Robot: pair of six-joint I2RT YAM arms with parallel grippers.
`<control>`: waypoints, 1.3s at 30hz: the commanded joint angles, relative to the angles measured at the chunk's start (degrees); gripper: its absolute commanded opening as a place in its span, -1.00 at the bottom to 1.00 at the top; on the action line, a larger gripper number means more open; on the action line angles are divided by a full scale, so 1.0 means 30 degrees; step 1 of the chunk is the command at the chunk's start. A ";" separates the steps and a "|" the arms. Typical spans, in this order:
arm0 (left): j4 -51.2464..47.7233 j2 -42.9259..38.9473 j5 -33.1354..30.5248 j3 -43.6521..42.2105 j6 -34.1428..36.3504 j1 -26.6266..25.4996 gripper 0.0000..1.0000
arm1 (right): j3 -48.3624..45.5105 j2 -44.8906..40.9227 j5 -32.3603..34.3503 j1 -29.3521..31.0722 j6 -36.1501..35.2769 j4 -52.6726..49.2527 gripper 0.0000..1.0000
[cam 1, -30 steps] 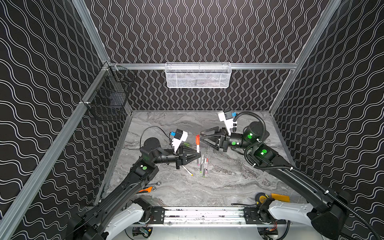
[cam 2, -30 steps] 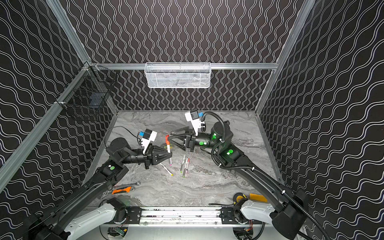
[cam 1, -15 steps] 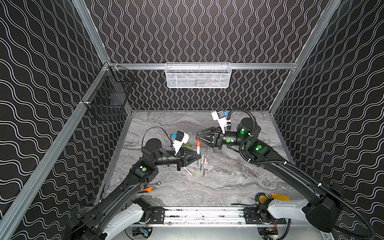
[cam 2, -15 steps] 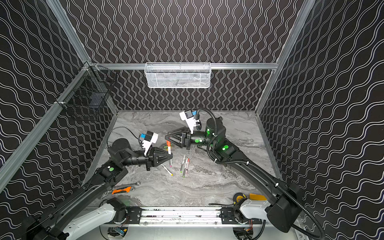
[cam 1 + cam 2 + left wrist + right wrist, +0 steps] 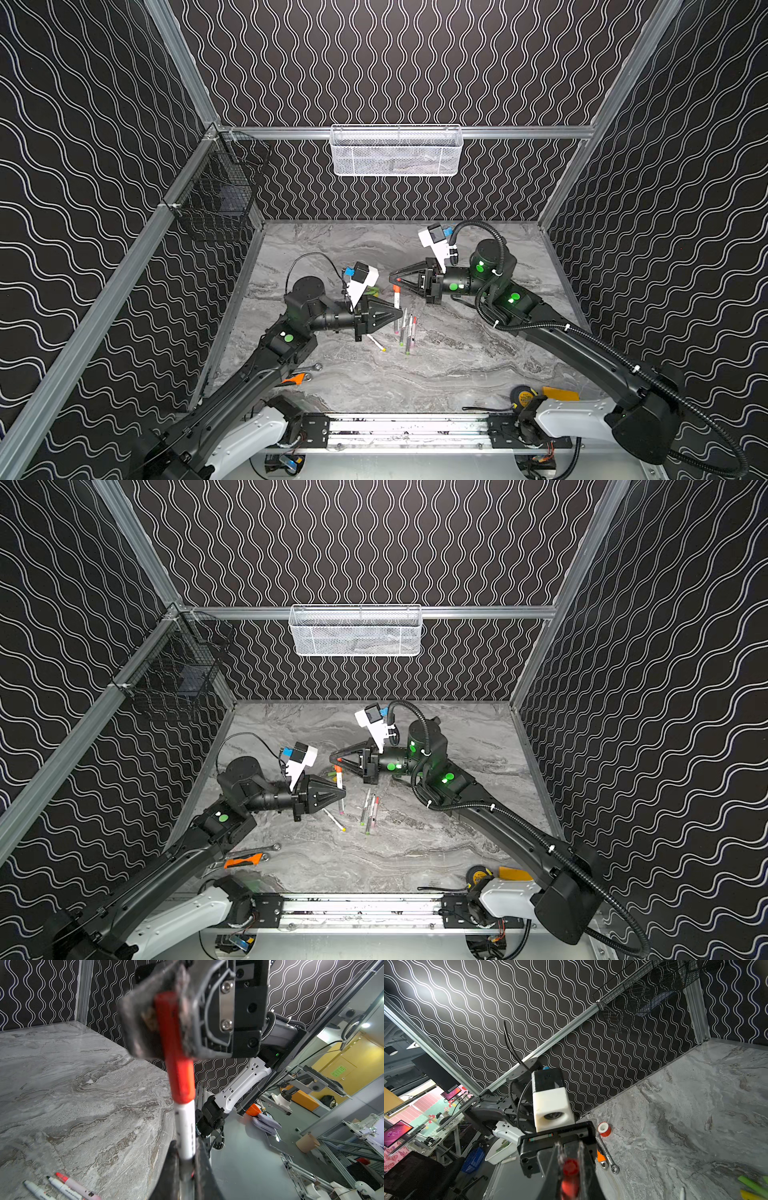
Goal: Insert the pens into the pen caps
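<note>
Held pen: the pen (image 5: 397, 307) has a white barrel with small dark print, and a red cap (image 5: 176, 1053) sits on its upper end.
Place: it is in the air above the marble table (image 5: 457, 374), between the two grippers, near the middle in both top views.
Left gripper (image 5: 400, 319): the fingers are pressed together on the lower barrel.
Right gripper (image 5: 392, 279): the fingers are clamped on the red cap from two sides.
Hard to see: the lower tip is hidden behind the left fingers; how deep the barrel sits in the cap I cannot tell. In the right wrist view the cap is only a red blur.
Long axis: close to upright — cap end up, bare end down toward the table.
Loose pens (image 5: 406, 332): they lie on the table just beside the left gripper, nearly parallel; one with a yellow end (image 5: 376, 343) lies slanted.
Loose caps (image 5: 751, 1185): green and yellow, they are cut off at the picture edge.
</note>
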 commanded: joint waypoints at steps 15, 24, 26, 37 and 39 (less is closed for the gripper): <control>0.3166 0.0119 -0.1547 0.0902 0.0809 0.0045 -1.00 | -0.3903 -0.1888 -0.1063 0.1775 -0.1181 0.0460 -1.00; 0.3729 0.0639 -0.1631 0.2386 0.1701 0.0080 -1.00 | -0.6193 -0.2371 -0.0711 0.2210 -0.1562 -0.1291 -1.00; 0.3911 0.0763 -0.1658 0.2687 0.1817 0.0082 -1.00 | -0.6311 -0.2321 -0.0613 0.2246 -0.1473 -0.1689 -1.00; 0.3445 0.0768 -0.1460 0.2606 0.1626 0.0071 -1.00 | -0.4322 -0.2225 0.0448 0.1245 0.0904 -0.1225 -1.00; 0.2810 0.0482 -0.1667 0.2450 0.1649 0.0107 -0.71 | -0.3885 -0.2309 0.0631 0.0517 0.1068 -0.1371 -1.00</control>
